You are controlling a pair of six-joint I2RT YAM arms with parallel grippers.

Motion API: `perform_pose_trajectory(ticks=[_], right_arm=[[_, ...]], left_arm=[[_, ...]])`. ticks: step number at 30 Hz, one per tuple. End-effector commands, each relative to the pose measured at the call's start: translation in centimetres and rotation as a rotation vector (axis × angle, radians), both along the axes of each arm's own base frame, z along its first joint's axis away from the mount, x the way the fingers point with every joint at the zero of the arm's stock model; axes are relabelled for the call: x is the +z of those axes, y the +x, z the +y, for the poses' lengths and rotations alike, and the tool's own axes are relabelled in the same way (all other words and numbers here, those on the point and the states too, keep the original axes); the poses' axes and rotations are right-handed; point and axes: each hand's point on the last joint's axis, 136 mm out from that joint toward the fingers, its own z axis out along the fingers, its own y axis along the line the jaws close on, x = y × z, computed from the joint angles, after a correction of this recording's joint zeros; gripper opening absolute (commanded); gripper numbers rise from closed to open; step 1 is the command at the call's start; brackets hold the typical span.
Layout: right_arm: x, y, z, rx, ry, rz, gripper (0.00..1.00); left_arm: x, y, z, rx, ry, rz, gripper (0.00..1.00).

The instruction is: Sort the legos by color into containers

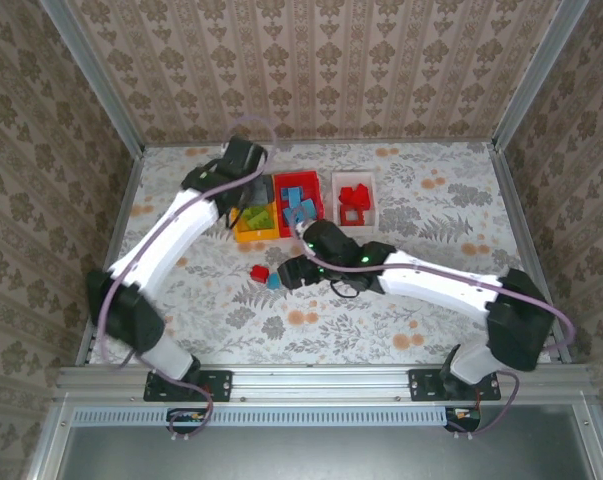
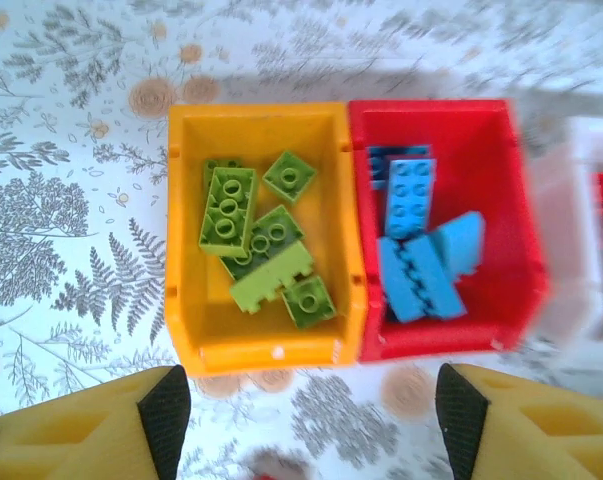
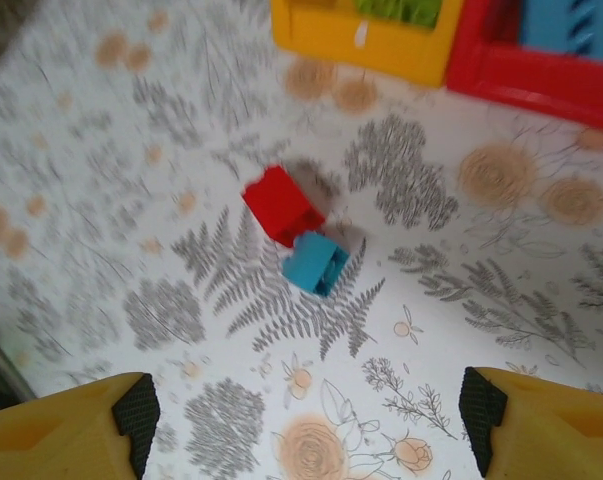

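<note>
The red brick [image 3: 281,205] and blue brick [image 3: 316,262] touch, so nothing passes between them, yet bare tablecloth [image 3: 461,330] lies open all round the pair. Beyond, the yellow bin [image 3: 361,38] and red bin [image 3: 541,78] stand wall to wall, closing that side.

Wears glossy white shells on the left arm [image 1: 176,235] and right arm [image 1: 436,283], black at joints and wrists. Trails a lilac cable [image 1: 100,312] along each. Bolts onto the aluminium rail [image 1: 321,380] through black base plates [image 1: 186,385]. Shows yellow fingers [image 2: 71,430] with black pads [image 2: 166,415] on left pincer [image 2: 306,430] and right pincer [image 3: 306,425].
</note>
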Motion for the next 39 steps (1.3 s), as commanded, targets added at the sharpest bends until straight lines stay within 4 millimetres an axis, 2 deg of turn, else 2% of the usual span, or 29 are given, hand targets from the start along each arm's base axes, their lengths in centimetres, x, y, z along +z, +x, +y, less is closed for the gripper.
perform_pose_trajectory(ticks=[1,4,7,10,13,16,19,24,27,30,32,34,37,39], right_arm=[[-1.1,-0.2,2.5,0.173,-0.089,-0.032,0.84],[-2.9,0.3,4.1,0.241,-0.172,-0.031,0.86],[-4.8,1.2,5.2,0.283,-0.254,-0.021,0.88],[-6.6,2.3,6.2,0.310,-0.324,-0.014,0.88],[-8.2,3.4,6.8,0.318,-0.388,-0.006,0.88],[-9.5,4.2,7.6,0.319,-0.415,0.003,0.87],[-10.7,4.9,8.2,0.308,-0.434,0.009,0.83],[-11.9,5.9,8.8,0.282,-0.444,0.002,0.66],[-12.6,6.0,9.1,0.278,-0.448,0.013,0.53],[-12.3,6.0,9.0,0.261,-0.444,0.004,0.37],[-11.0,6.1,8.9,0.242,-0.427,-0.026,0.33],[-8.9,6.3,8.6,0.213,-0.393,-0.067,0.31],[-4.1,6.7,7.9,0.151,-0.323,-0.148,0.28],[-1.1,6.8,6.5,0.101,-0.284,-0.188,0.28]], left_arm=[[0.3,-4.8,2.9,0.099,-0.081,-0.001,0.70],[0.0,-9.8,5.4,0.150,-0.166,-0.003,0.71],[-1.1,-14.5,7.8,0.182,-0.240,0.011,0.71],[-2.0,-18.3,10.0,0.210,-0.296,0.020,0.72],[-2.5,-21.0,11.4,0.218,-0.346,0.023,0.73],[-2.6,-22.5,11.9,0.210,-0.372,0.030,0.73],[-2.6,-23.3,11.9,0.200,-0.403,0.041,0.72],[-2.5,-23.5,11.8,0.197,-0.423,0.038,0.72],[-2.6,-23.2,11.5,0.187,-0.423,0.041,0.72],[-2.7,-23.0,11.2,0.182,-0.424,0.045,0.71],[-2.6,-22.7,10.8,0.173,-0.434,0.040,0.71],[-2.5,-22.3,10.1,0.151,-0.448,0.037,0.71],[-2.7,-20.9,7.9,0.101,-0.488,0.057,0.72],[-2.0,-19.5,5.8,0.056,-0.530,0.062,0.71]])
